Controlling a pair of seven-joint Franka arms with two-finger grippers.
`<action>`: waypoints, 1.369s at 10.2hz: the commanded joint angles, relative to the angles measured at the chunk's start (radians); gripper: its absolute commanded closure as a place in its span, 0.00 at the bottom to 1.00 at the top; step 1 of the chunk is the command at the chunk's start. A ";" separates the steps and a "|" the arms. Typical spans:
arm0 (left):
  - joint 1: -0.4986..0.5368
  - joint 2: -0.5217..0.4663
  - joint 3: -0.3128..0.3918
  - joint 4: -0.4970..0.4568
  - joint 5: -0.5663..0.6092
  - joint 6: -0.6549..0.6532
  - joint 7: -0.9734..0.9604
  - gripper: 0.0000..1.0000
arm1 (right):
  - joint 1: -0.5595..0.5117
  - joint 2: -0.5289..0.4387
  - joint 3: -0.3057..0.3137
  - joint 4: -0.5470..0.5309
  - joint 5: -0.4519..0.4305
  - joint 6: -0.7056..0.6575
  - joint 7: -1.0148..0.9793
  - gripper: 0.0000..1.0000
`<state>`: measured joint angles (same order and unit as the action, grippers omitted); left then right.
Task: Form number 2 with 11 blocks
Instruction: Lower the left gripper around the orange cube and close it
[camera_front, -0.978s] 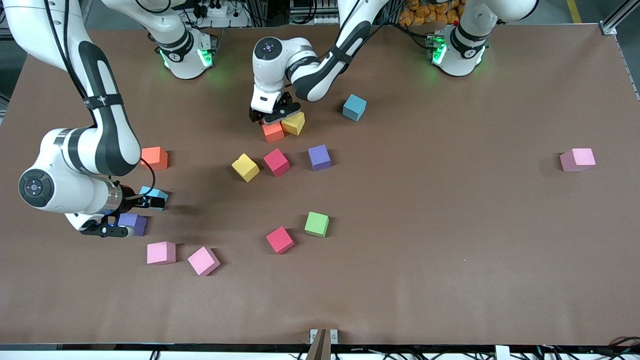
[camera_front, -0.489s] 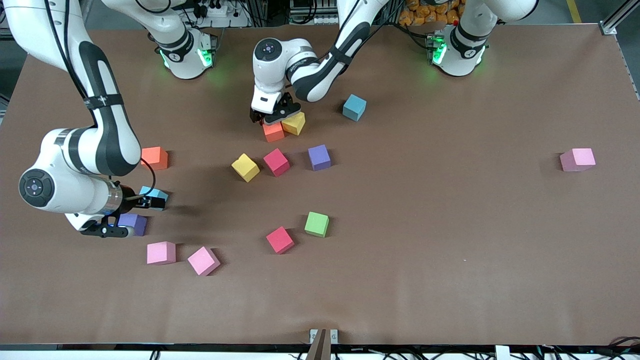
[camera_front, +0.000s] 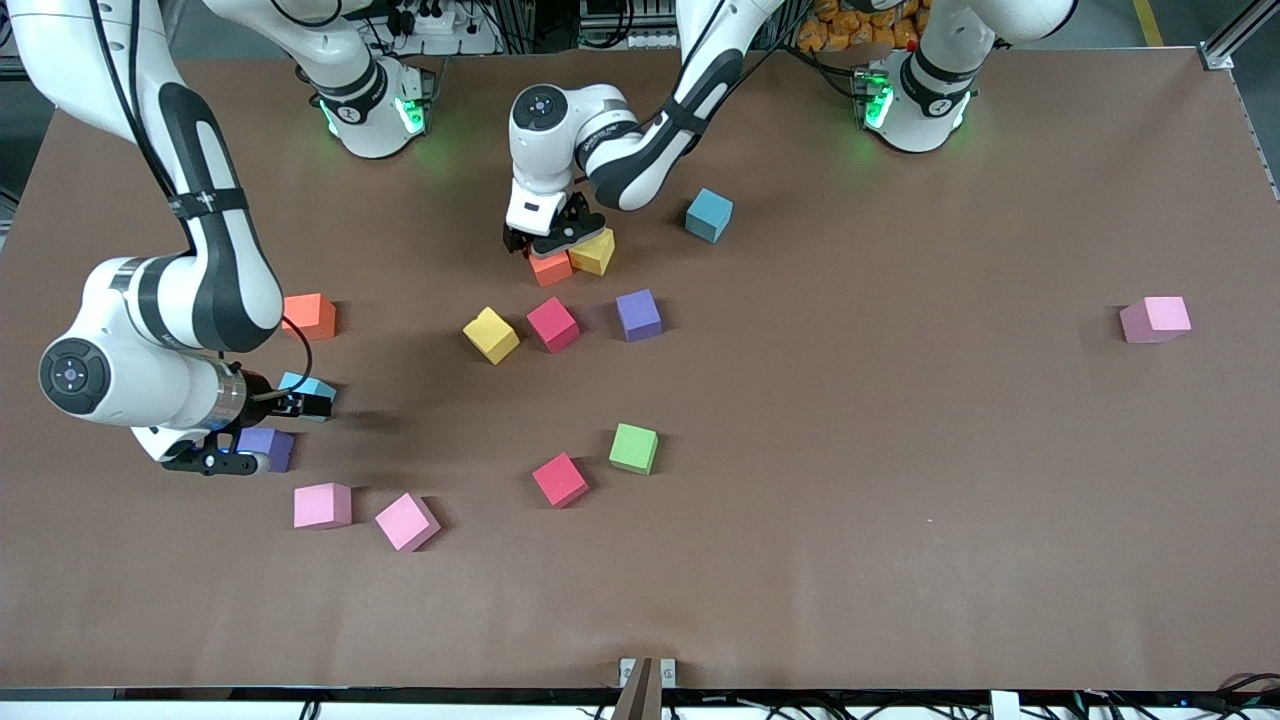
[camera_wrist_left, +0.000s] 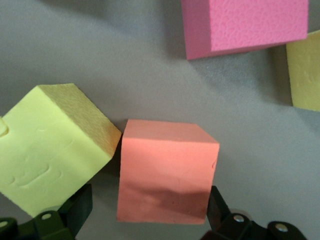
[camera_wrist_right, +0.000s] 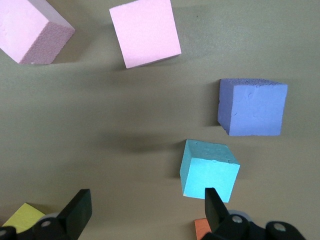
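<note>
Several coloured blocks lie scattered on the table, and no number 2 is in view. My left gripper (camera_front: 545, 240) is low over an orange block (camera_front: 550, 267) that touches a yellow block (camera_front: 592, 250). In the left wrist view the orange block (camera_wrist_left: 167, 172) sits between the open fingers (camera_wrist_left: 216, 207), with the yellow block (camera_wrist_left: 50, 150) beside it. My right gripper (camera_front: 262, 425) hovers open and empty near a light blue block (camera_front: 310, 392) and a purple block (camera_front: 270, 448). The light blue block (camera_wrist_right: 210, 172) lies by one fingertip (camera_wrist_right: 214, 202) of the right gripper.
Toward the front camera from the left gripper lie a yellow (camera_front: 490, 334), a red (camera_front: 552, 324) and a purple block (camera_front: 638, 314). A green (camera_front: 634, 448) and a red block (camera_front: 560, 479) lie nearer still. Two pink blocks (camera_front: 322, 505) sit near the right gripper, and one pink block (camera_front: 1155, 319) sits at the left arm's end.
The left gripper has shifted slightly toward the left arm's end, and the orange and yellow blocks under it have moved a little with it. The right arm has stayed still.
</note>
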<state>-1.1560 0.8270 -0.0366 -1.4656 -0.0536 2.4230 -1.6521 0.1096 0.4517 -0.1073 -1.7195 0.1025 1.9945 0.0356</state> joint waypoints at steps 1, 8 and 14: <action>0.004 0.009 0.000 0.019 0.008 -0.001 0.034 0.00 | 0.002 0.001 0.001 -0.002 0.013 0.009 0.017 0.00; 0.016 0.023 0.001 0.021 0.004 0.004 0.046 0.00 | 0.002 0.001 0.001 0.000 0.014 0.013 0.017 0.00; 0.013 0.040 0.001 0.041 0.000 0.007 0.015 0.00 | 0.039 0.008 0.000 0.000 0.013 0.024 0.092 0.00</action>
<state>-1.1418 0.8425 -0.0353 -1.4522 -0.0536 2.4259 -1.6168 0.1486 0.4525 -0.1048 -1.7195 0.1054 2.0079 0.1117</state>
